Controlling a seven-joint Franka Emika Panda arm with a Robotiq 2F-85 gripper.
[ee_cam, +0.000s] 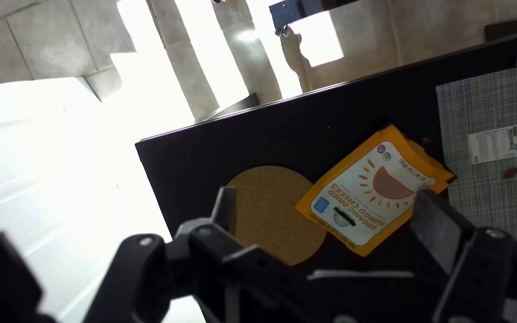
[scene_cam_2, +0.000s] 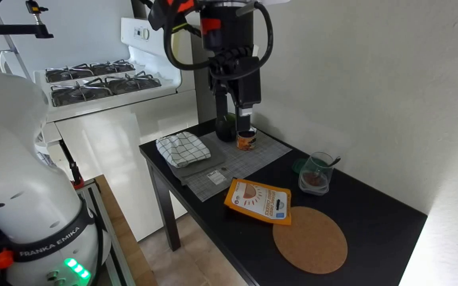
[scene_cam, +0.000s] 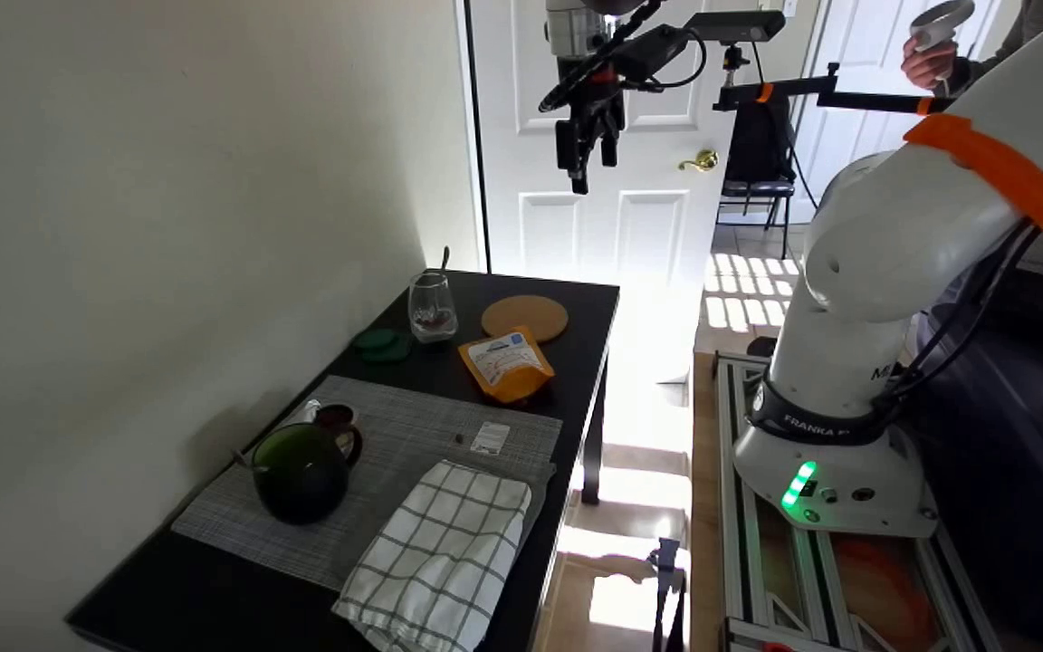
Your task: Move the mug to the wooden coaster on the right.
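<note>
The dark green-black mug (scene_cam: 301, 480) stands upright on a grey woven placemat at the wall side of the black table. In an exterior view the mug (scene_cam_2: 225, 130) is partly hidden behind a finger. It is out of the wrist view. The flat round tan wooden coaster (scene_cam: 540, 312) lies toward the table end by the door; it shows in full size in an exterior view (scene_cam_2: 312, 246) and in the wrist view (ee_cam: 276, 211). My gripper (scene_cam: 588, 156) is open and empty, high above the table; its fingers show spread in the wrist view (ee_cam: 328, 208).
An orange mango bag (scene_cam_2: 259, 200) overlaps the coaster's edge. A clear glass (scene_cam_2: 315, 174) with a spoon and green lids (scene_cam: 383, 344) stand near the wall. A small can (scene_cam_2: 246, 140) is beside the mug. A checked cloth (scene_cam: 444, 548) lies at the table's front edge.
</note>
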